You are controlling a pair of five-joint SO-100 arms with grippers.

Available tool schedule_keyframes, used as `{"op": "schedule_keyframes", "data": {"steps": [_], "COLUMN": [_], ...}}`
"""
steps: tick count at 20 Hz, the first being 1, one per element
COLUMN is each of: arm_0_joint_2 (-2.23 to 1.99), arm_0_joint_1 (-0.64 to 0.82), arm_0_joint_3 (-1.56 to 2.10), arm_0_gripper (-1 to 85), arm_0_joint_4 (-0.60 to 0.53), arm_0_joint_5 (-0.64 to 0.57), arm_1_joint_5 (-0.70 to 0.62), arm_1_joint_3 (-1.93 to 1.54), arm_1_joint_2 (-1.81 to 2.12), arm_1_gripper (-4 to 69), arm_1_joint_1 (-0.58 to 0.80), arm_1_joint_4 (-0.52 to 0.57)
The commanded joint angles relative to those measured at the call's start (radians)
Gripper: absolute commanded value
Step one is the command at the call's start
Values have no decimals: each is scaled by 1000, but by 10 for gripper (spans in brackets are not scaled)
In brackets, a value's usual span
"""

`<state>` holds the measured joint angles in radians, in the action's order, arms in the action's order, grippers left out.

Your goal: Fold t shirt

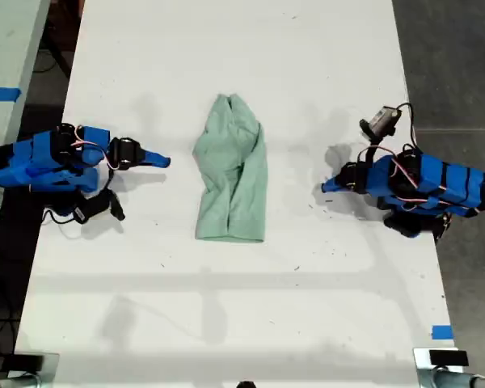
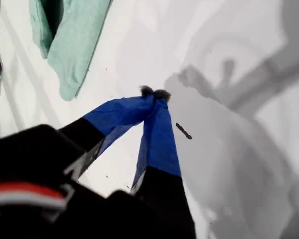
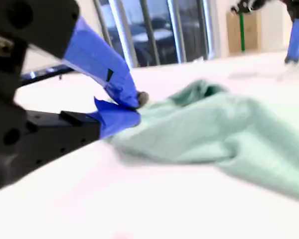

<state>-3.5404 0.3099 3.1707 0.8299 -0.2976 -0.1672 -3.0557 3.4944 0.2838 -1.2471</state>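
The t shirt is a pale mint-green, wrinkled bundle lying in the middle of the white table, its narrow end toward the far edge. My first gripper is on the exterior view's right, tips down near the table and shut on nothing, a hand's width from the cloth. In its wrist view the blue tips meet over bare table, with the t shirt beyond. My second gripper is on the exterior view's left, also shut and empty, short of the cloth. Its jaws touch just before the t shirt.
The white table runs the length of the exterior view, with dark floor on both sides. A blue tape strip marks its near corner on the exterior view's right. A second table with blue tape stands at the exterior view's left.
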Motion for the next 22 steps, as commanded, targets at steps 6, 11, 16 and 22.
{"op": "schedule_keyframes", "data": {"steps": [6,11,16,22], "arm_0_joint_2": [-64,-64,-64,-64], "arm_0_joint_1": [12,9,9,9], "arm_0_joint_3": [46,46,46,46], "arm_0_gripper": [-1,-1,-1,-1], "arm_0_joint_4": [34,35,35,35], "arm_0_joint_5": [32,34,34,35], "arm_1_joint_5": [2,2,3,5], "arm_1_joint_3": [-55,-55,-55,-55], "arm_1_joint_2": [17,17,17,17], "arm_1_gripper": [-22,-22,-22,-22], "arm_1_joint_1": [6,3,5,3], "arm_1_joint_4": [2,2,2,2]}}
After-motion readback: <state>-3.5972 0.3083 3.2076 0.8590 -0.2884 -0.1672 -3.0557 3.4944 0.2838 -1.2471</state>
